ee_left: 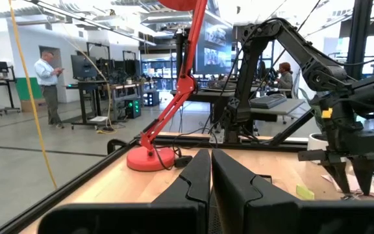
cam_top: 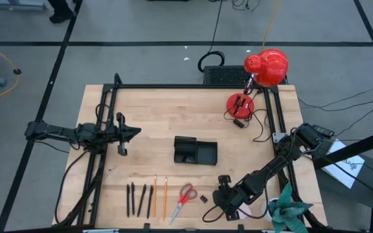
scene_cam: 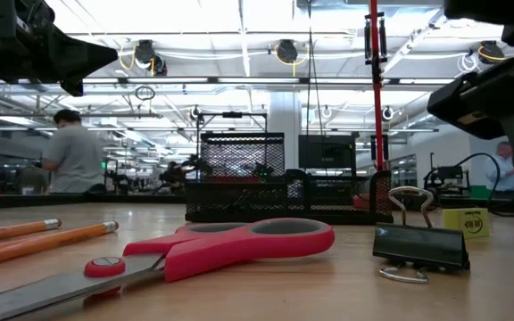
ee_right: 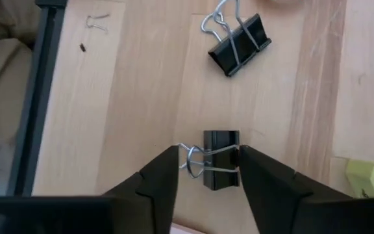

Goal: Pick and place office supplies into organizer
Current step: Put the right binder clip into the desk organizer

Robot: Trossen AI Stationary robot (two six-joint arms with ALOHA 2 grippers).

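Observation:
My right gripper [ee_right: 208, 170] is open and points down near the table's near edge, right of the red-handled scissors [cam_top: 185, 196]. Its fingers stand on either side of a small black binder clip [ee_right: 221, 170] that lies flat on the table. A second clip [ee_right: 239, 42] lies just beyond it, and a small yellow piece [ee_right: 369, 179] lies beside it. Black pens [cam_top: 140, 200] and orange pencils [cam_top: 160, 197] lie in a row left of the scissors. The black organizer [cam_top: 195, 150] sits mid-table. My left gripper [cam_top: 125, 133] is shut and waits above the table's left side. My right gripper comes at the clip from above, one finger [ee_right: 164, 172] beside its wire handles [ee_right: 190, 156] and the other finger [ee_right: 255, 172] at the opposite end of its black body [ee_right: 229, 140]. Whether the fingers touch it, I cannot tell.
A red desk lamp stands with its base [cam_top: 240, 103] at the far right of the table, its cord trailing beside it. A black frame rail [ee_right: 41, 97] runs along the table edge near my right gripper. Bare wood lies between the organizer and the row of supplies.

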